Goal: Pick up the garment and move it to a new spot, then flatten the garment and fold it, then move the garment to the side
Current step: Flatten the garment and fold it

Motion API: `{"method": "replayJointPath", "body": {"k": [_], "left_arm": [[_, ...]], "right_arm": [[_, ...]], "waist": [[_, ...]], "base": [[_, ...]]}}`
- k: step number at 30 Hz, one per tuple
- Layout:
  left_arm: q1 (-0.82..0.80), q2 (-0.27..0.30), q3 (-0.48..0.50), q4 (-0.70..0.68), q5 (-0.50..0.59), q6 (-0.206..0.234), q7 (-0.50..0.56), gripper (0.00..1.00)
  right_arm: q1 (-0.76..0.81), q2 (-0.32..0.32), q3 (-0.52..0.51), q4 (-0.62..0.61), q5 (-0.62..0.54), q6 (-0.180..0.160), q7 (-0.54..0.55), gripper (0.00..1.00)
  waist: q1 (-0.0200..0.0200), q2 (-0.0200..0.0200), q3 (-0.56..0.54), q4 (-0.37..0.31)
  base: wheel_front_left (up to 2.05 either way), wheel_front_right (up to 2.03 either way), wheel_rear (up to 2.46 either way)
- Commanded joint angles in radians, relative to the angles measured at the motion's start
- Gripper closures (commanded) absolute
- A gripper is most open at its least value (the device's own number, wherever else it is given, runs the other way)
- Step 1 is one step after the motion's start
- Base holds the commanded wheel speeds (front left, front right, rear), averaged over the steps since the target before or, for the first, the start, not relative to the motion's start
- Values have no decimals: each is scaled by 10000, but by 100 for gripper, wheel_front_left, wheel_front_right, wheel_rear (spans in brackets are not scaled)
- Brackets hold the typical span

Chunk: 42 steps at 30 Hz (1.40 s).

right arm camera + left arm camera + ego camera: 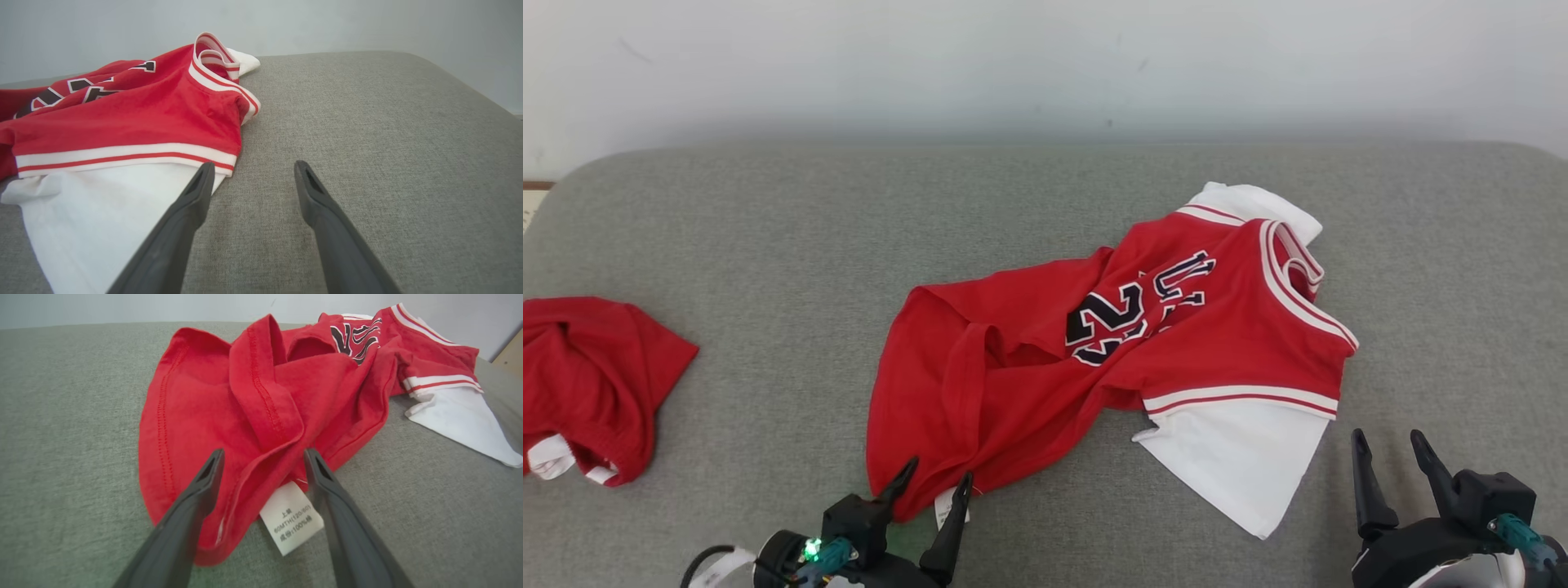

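Quick status from my remote session, at the point where I paused to look things over. The garment (pixel 1111 351), a red jersey with white sleeves and a number print, was lying about mid-bench (pixel 768 245), a bit to my right, collar end away to the right and hem end towards the left tool. It was rumpled: the hem was doubled over in a thick fold, the print was creased, and one white sleeve (pixel 1241 457) was sticking out towards me.

The left tool (pixel 938 469) was spread as wide as it goes, one finger on each side of that folded hem corner right by the care label (pixel 292 522), but not pinching anything. The right tool (pixel 1387 434) was just as wide open and empty, sitting low over bare fabric just beside the white sleeve.

So, progress-wise: I couldn't tell whether the "move it to a new spot" bit was done. Flattening clearly wasn't, nor the fold or the final shove to the side. My read was that I was lining up a hem grab to pull it flat.

There was also a second red garment (pixel 596 367) bunched up at the far left edge.
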Motion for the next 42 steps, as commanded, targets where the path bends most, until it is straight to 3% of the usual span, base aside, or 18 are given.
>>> {"method": "replayJointPath", "body": {"k": [1,12,35,39,41,42], "left_arm": [[-240,19,-35,322,176,14,-12,0],[-540,19,254,735,93,30,-12,0],[-360,19,428,236,-222,-35,-12,0],[-432,19,423,350,-215,-20,-12,12],[-435,19,433,435,-204,6,-12,26],[-436,19,433,475,-200,-3,-12,41]], "right_arm": [[-53,4,17,35,72,-6,-2,0],[-54,130,-10,45,95,-7,-2,0],[-169,206,-33,255,318,-7,0,0],[-145,214,-21,302,339,-7,-2,0],[-143,207,-22,310,351,-7,-2,0],[-144,204,-26,315,348,-7,-2,0]], "waist": [[0,0,101,-158],[0,0,193,-305],[0,0,213,-162],[0,0,217,-181],[0,0,226,-186],[0,0,233,-187]], "base": [[0,0,0],[0,0,0],[0,0,0],[0,0,0],[0,0,0],[0,0,0]]}}
